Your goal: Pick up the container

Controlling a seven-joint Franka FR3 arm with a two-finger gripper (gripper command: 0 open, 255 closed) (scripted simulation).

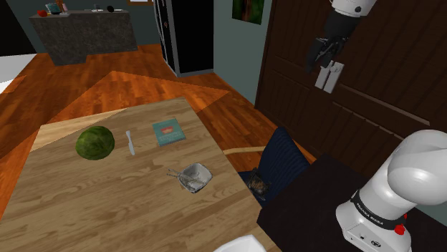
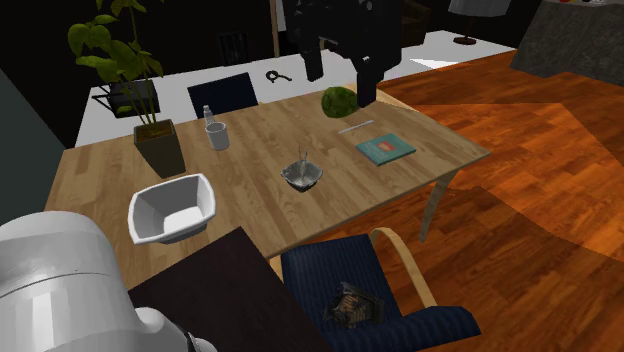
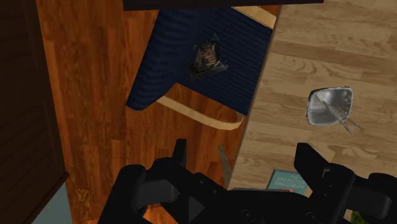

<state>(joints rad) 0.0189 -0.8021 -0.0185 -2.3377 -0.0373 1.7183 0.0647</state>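
1. Jaws: wide open with nothing between them. The gripper (image 3: 242, 149) hangs high, well apart from everything on the surface (image 1: 107, 200).
2. Wrist view: below the gripper lie the wooden floor (image 3: 95, 95), a blue chair (image 3: 203, 63) and the edge of the surface. Judged: it stands beside the surface, not over it.
3. Target, judged: the small silvery container (image 1: 195, 177), squarish, with thin rods (image 3: 347, 121) poking out over its rim. It sits upright near the right edge of the surface in the shoulder view. Farther left and apart from it are a teal book (image 1: 168, 132), a white utensil (image 1: 130, 143) and a watermelon (image 1: 95, 142).
4. Caveat: a white tub (image 2: 172, 212) also stands on the surface, nearer the stand, and could equally answer to "container". I take the smaller one as more likely.
5. Step in hand: the reach. Nothing is grasped and the container is untouched.
6. Next move calls for carrying the gripper across until it is over the container, then lowering it so the jaws straddle one wall, clear of the rods. The thin wall may slip or tip.
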